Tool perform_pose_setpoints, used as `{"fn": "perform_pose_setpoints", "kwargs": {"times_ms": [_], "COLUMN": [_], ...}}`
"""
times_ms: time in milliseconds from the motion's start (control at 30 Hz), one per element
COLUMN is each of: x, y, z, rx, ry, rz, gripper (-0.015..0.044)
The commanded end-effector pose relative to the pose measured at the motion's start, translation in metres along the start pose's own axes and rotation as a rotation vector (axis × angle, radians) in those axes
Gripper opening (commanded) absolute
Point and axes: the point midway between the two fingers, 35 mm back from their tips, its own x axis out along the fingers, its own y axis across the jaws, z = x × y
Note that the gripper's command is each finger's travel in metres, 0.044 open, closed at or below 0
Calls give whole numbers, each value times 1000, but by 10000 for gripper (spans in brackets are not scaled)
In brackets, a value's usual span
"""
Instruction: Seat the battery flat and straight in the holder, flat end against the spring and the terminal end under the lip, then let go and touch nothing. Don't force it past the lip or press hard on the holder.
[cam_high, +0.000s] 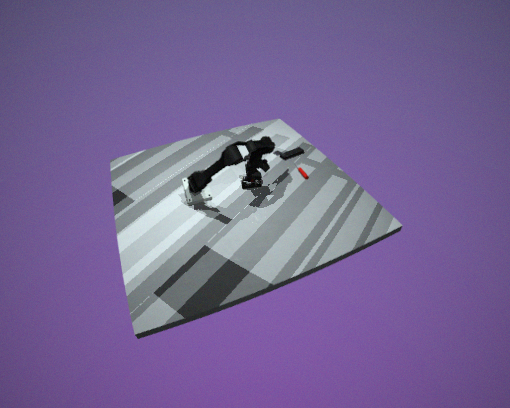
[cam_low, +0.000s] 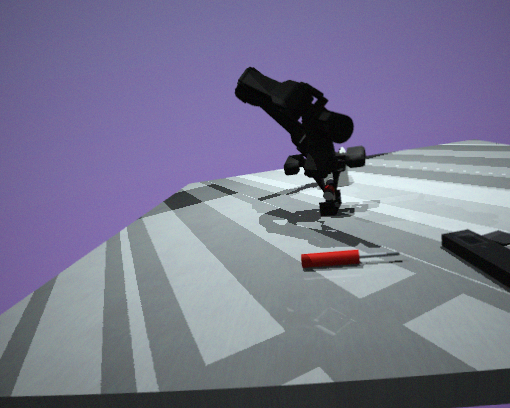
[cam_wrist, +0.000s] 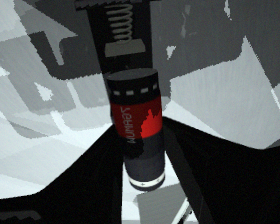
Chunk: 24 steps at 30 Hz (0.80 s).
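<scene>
The battery (cam_wrist: 139, 120) (cam_low: 329, 190), black with a red band, is held lengthwise between the fingers. In the wrist view its flat black end points up toward the spring (cam_wrist: 120, 22); its other end has a white ring with plus marks. My gripper (cam_wrist: 139, 127) (cam_low: 329, 188) is shut on the battery, low over the holder. The black holder (cam_high: 251, 185) (cam_low: 328, 208) (cam_wrist: 145, 30) stands on the table under the battery. The battery runs nearly along the holder, slightly angled to it. The battery and fingers hide the holder's far end and lip; contact with the holder cannot be told.
A red-handled screwdriver (cam_high: 303, 173) (cam_low: 330, 258) with a thin metal shaft lies on the table beyond the holder. A long black object (cam_high: 292, 153) (cam_low: 475, 251) lies near it. The arm's pale base (cam_high: 190, 192) stands on the other side of the holder.
</scene>
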Motion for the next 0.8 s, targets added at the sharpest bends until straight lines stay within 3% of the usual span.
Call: {"fn": "perform_pose_setpoints", "kwargs": {"times_ms": [0, 767], "x": [3, 12], "y": [1, 1], "z": [2, 11], "rx": [5, 7], "ry": [34, 210], "rz": [1, 1], "gripper": [86, 86]}}
